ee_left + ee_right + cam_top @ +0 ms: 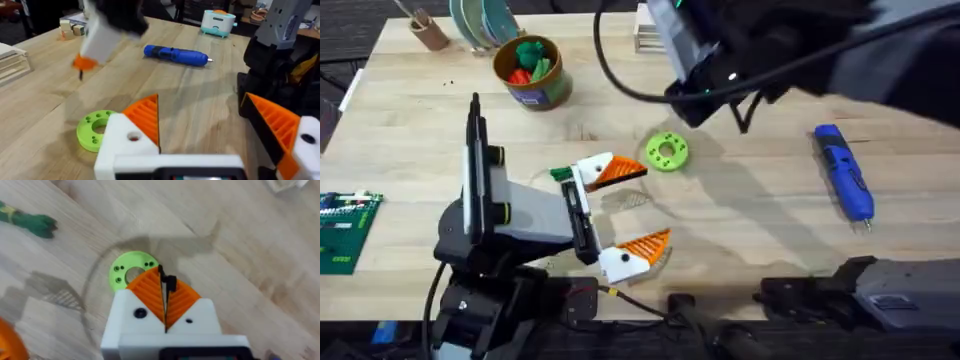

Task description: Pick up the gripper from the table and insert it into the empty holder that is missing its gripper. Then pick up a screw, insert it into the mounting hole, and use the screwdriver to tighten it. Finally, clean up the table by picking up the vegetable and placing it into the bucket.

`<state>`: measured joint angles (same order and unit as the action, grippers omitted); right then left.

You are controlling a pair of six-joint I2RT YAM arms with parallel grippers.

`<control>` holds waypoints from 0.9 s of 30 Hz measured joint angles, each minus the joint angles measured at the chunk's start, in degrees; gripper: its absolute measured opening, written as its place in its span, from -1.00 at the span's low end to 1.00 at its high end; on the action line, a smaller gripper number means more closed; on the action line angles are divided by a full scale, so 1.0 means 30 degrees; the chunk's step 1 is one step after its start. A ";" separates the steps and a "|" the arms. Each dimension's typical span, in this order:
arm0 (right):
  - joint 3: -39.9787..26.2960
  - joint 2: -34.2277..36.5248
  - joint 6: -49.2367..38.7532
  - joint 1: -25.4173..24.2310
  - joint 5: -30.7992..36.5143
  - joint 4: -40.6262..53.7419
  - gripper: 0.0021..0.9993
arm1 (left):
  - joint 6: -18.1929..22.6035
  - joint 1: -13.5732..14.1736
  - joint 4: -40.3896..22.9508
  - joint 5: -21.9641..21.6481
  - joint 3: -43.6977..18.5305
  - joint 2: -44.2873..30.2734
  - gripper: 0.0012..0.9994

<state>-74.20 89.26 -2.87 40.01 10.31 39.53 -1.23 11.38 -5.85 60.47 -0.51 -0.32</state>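
The right gripper (165,297) has its white fingers (135,312) pressed together, the orange ribbed pads (147,290) meeting on a small dark screw (169,282) that sticks up between their tips. It hangs just above a bright green ring-shaped disc (125,272) that lies flat on the table (240,245). In the overhead view the right arm (740,50) reaches in dark and large from the upper right, above the disc (667,152).

The left gripper (632,210) lies low near the table's middle with its fingers spread wide. Both white holders (588,172) carry an orange wedge: one (618,172) points toward the disc, the other (645,244) lies nearer the front edge, also pointing to the right. In the left wrist view the two orange wedges (146,117) stand well apart with bare table between them.

The vegetable (561,174), dark green and stringy, lies just beside the far holder on its left; in the right wrist view (27,222) its long axis runs slightly aslant across the planks.

The blue screwdriver (844,184) lies flat at the right side of the table, well apart from the disc, its long axis running toward the front edge, metal bit at the near end.

The bucket (530,72) stands upright near the far edge, holding green and red toys (532,58).
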 joint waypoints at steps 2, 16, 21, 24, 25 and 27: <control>-0.0278 -0.0806 -0.0181 0.0000 -0.0007 0.0015 -0.99 | -0.0004 0.0000 -0.0004 0.0000 0.0000 0.0000 0.99; -0.4806 -0.2775 -0.1771 0.0005 -0.3226 0.3558 -0.99 | -0.0003 0.0000 -0.0007 0.0000 0.0000 0.0000 0.99; -0.6007 -0.2743 -0.2115 0.0516 -0.4495 0.4505 -0.99 | 0.0000 0.0000 -0.0006 0.0000 0.0000 0.0000 0.99; -0.6317 -0.2682 -0.2233 0.1287 -0.4796 0.4700 -0.99 | 0.0000 0.0000 -0.0007 0.0000 0.0000 0.0000 0.99; -0.6427 -0.2596 -0.2271 0.1658 -0.4873 0.4793 -0.99 | 0.0000 0.0000 -0.0007 0.0000 0.0000 0.0000 0.99; -0.6663 -0.2342 -0.2290 0.2302 -0.4925 0.5091 -0.99 | 0.0000 0.0000 -0.0007 0.0000 0.0000 0.0000 0.99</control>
<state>-94.19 82.24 -9.74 46.92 -4.47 54.81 -1.23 11.38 -5.87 60.47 -0.51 -0.32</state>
